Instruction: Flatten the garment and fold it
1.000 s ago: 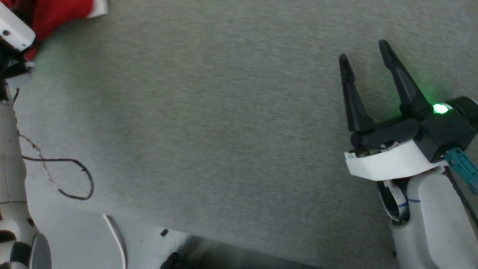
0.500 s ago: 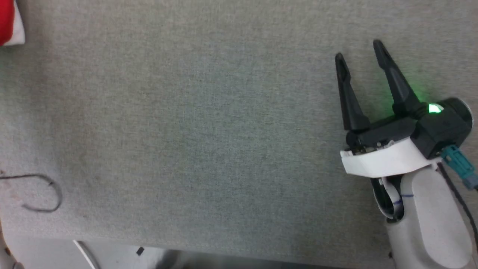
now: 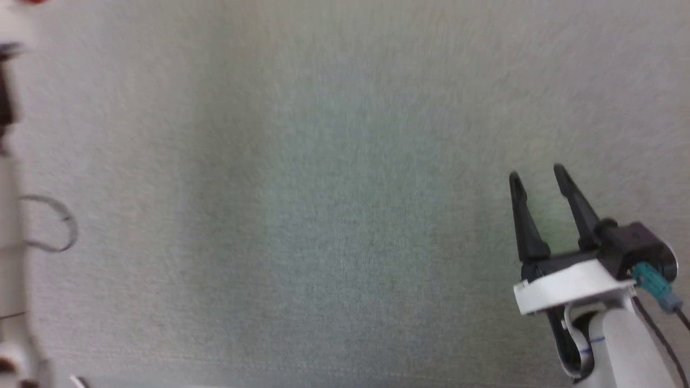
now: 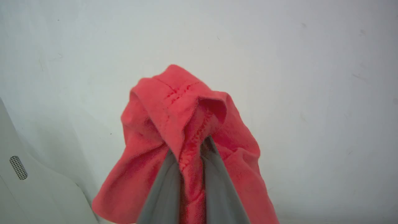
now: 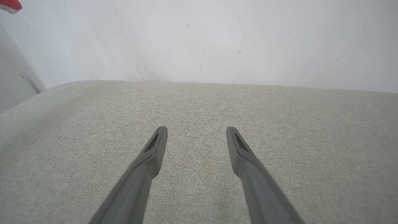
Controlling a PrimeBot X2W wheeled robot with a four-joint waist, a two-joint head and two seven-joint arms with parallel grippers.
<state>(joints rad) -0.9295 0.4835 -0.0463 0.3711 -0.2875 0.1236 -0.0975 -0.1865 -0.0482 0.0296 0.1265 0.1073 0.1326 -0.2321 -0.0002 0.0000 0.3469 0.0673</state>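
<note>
The red garment (image 4: 174, 112) hangs bunched over my left gripper (image 4: 190, 146) in the left wrist view, with a fold of its cloth pinched between the two grey fingers (image 4: 164, 174), in front of a pale wall. A small red and white corner of the garment (image 5: 10, 5) shows at the top left of the right wrist view. My right gripper (image 3: 536, 173) is at the lower right of the head view, open and empty above the grey fabric surface (image 3: 323, 188). Seen from its own wrist, the right gripper (image 5: 196, 132) has its fingers spread wide over the same cloth.
A pale wall (image 5: 217, 40) rises behind the far edge of the fabric surface. A thin dark cable loop (image 3: 54, 226) hangs beside my left arm (image 3: 11, 226) at the left edge of the head view.
The head view has shifted, so the camera moved. The red cloth has almost left its top left corner, and the right gripper now sits lower in the picture, still open.
</note>
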